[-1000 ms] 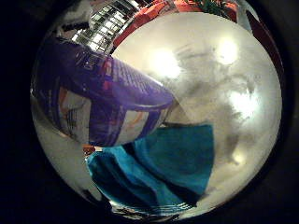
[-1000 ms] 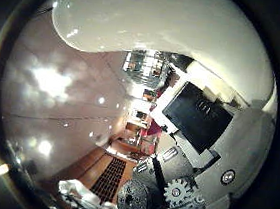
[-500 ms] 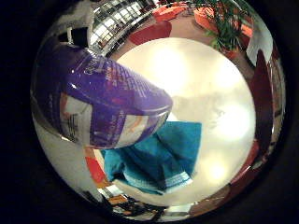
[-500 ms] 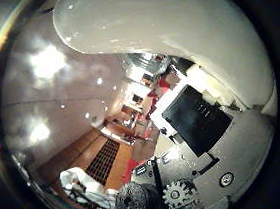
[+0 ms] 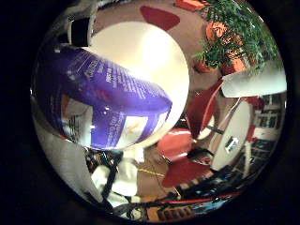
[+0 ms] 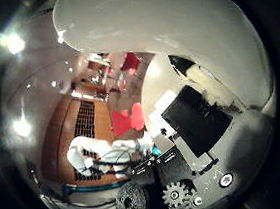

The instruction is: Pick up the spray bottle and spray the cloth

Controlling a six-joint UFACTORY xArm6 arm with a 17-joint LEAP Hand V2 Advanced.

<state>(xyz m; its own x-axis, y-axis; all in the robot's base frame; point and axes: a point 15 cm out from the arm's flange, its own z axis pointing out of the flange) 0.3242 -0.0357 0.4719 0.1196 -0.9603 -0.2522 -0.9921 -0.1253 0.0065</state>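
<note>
Well aloft — robot hand (image 6: 196, 140) curled round spray bottle (image 5: 103, 110).

Little-finger palm camera: close against spray bottle (image 5: 101, 110), facing round table (image 5: 150, 56). Thumb camera: along bottle's white body, past hand (image 6: 191, 140).

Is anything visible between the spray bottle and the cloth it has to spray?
That cannot be judged here. The spray bottle fills much of the little finger side view, close to the palm, above the round white table, with the right hand beside it. The cloth shows in neither view, so no path to it is visible.
</note>
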